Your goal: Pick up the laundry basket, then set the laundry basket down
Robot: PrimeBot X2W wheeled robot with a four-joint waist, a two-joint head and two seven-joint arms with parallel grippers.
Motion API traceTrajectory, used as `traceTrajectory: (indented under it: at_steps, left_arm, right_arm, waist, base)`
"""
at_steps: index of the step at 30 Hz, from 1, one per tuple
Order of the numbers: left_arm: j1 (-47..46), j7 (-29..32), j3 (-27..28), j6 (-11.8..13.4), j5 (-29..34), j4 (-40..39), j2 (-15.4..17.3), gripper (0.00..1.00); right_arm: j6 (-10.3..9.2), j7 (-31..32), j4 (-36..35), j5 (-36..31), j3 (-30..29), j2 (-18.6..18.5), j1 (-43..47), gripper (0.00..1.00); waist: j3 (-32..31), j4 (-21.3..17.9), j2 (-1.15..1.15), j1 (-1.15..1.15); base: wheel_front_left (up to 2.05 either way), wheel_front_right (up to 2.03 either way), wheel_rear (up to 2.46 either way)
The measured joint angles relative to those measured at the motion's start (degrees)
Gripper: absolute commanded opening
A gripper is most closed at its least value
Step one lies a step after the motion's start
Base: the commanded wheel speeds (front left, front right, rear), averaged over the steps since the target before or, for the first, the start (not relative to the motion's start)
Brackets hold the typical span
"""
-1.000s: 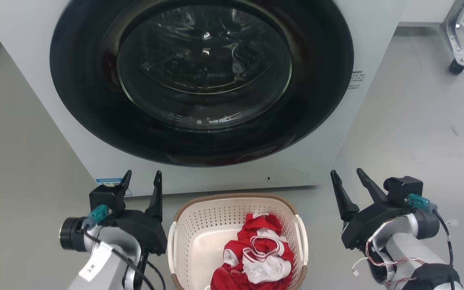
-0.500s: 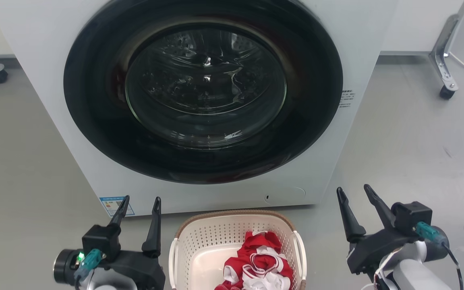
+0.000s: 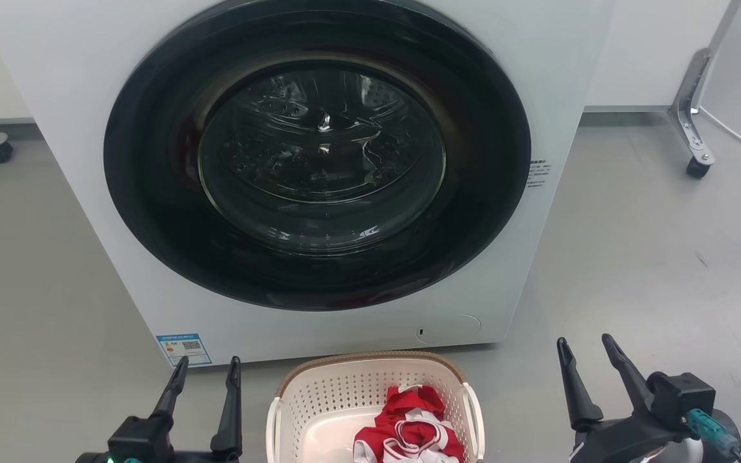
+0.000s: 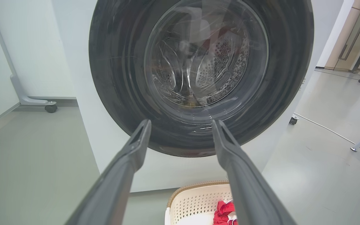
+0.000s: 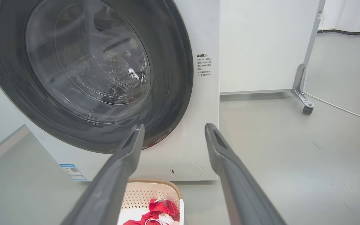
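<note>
The head camera has tilted up since the earlier frame, and both grippers have drawn back nearer. Left gripper [image 3: 208, 361] and right gripper [image 3: 584, 341]: fingers spread, holding nothing. The laundry basket [image 3: 338, 392] stands on the floor [image 3: 666, 257] between them, just in front of the washing machine [image 3: 55, 128], with red-and-white clothing [image 3: 409, 431] inside.

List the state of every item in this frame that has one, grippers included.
Cream-white perforated plastic laundry basket with brown rim: standing on the grey floor, ungripped, loaded.
Red-and-white crumpled cloth garment: lying inside the basket.
Round dark-framed glass door of the white front-loading washing machine: shut.
Left gripper: open, empty, left of the basket.
Right gripper: open, empty, right of the basket.
</note>
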Motion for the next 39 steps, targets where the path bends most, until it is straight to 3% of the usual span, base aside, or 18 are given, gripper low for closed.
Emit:
traceTrajectory:
  at_steps: [21,38,39]
  left_arm:
    - [6.2,0.9,5.6,0.0,4.4,-4.8,-3.9,1.00]
    - [6.2,3.7,6.6,0.0,6.0,-7.4,-4.5,1.00]
    - [6.2,4.0,6.5,0.0,6.0,-7.6,-4.5,0.00]
  right_arm:
    - [-0.92,-0.2,-8.0,-4.8,-4.2,0.0,5.9,1.00]
    - [-0.98,-0.2,-9.9,-7.3,-5.4,0.8,6.6,1.00]
    - [-0.98,-0.2,-9.9,-7.4,-5.4,0.8,6.6,0.00]
  waist:
    - [-0.3,-0.3,0.00,0.00]
    - [0.1,-0.4,0.00,0.00]
    - [0.1,-0.4,0.00,0.01]
  base:
    - [0.00,0.00,0.00]
    - [0.00,0.00,0.00]
    - [0.00,0.00,0.00]
